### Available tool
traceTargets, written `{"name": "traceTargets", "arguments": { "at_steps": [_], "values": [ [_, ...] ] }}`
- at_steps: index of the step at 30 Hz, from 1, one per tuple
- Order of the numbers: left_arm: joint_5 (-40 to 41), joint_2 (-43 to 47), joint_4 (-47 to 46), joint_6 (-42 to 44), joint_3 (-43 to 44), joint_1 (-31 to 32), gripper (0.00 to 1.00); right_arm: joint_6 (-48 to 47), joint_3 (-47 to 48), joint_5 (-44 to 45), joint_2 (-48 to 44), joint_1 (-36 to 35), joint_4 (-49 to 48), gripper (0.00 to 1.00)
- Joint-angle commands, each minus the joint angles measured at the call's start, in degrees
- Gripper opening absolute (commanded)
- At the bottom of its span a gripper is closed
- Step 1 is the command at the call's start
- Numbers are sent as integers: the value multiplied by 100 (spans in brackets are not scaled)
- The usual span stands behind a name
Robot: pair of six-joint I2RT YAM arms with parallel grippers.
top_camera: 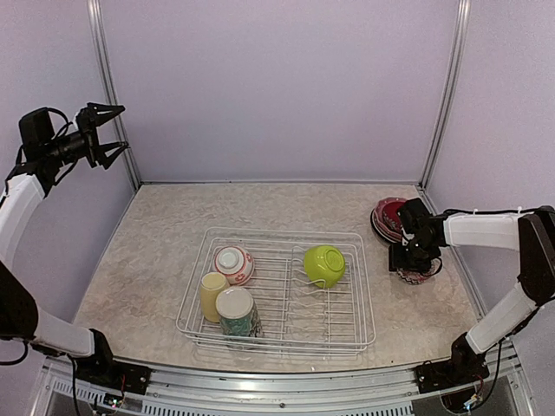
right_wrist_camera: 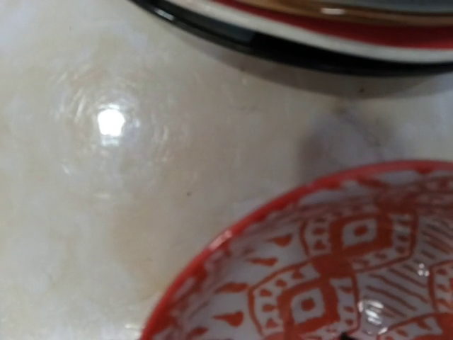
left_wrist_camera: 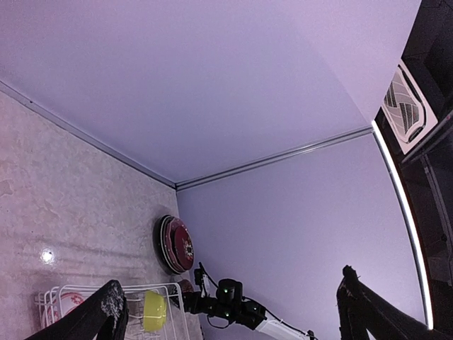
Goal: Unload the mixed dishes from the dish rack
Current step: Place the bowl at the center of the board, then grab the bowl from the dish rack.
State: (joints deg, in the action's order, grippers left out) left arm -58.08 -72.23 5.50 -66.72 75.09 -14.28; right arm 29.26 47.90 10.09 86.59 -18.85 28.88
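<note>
The red bowl (right_wrist_camera: 340, 269) sits on the desk (top_camera: 156, 260) by the plates (right_wrist_camera: 318, 28); I cannot tell if the right pincer (top_camera: 414, 265) is open or holds it, so lifting may drag it into them.

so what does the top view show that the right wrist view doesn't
Only top: the rack holding a lime bowl, mug, floral cup and upturned bowl; the left gripper raised and open; the right gripper over the red bowl. Only right wrist: that red bowl's patterned inside, close up. Both: the red bowl on the table beside the plates.
</note>
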Motion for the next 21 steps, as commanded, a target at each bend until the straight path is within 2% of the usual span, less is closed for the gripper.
{"name": "traceTargets", "arguments": {
  "at_steps": [1, 6, 9, 13, 19, 21],
  "values": [
    [52, 153, 60, 218, 25, 48, 99, -111, 153, 117, -140, 65, 139, 68],
    [216, 253, 362, 652, 114, 42, 99, -291, 334, 217, -303, 62, 271, 77],
    [428, 317, 660, 1199, 151, 31, 99, -496, 463, 131, -380, 57, 357, 82],
    [526, 147, 961, 1556, 204, -38, 99, -551, 450, 218, -661, 46, 452, 98],
    [363, -326, 968, 1841, 218, 113, 99, -919, 383, 147, -1291, 48, 483, 100],
    [379, -450, 985, 1955, 208, 171, 99, -1188, 290, -241, -1503, 57, 250, 100]
  ]
}}
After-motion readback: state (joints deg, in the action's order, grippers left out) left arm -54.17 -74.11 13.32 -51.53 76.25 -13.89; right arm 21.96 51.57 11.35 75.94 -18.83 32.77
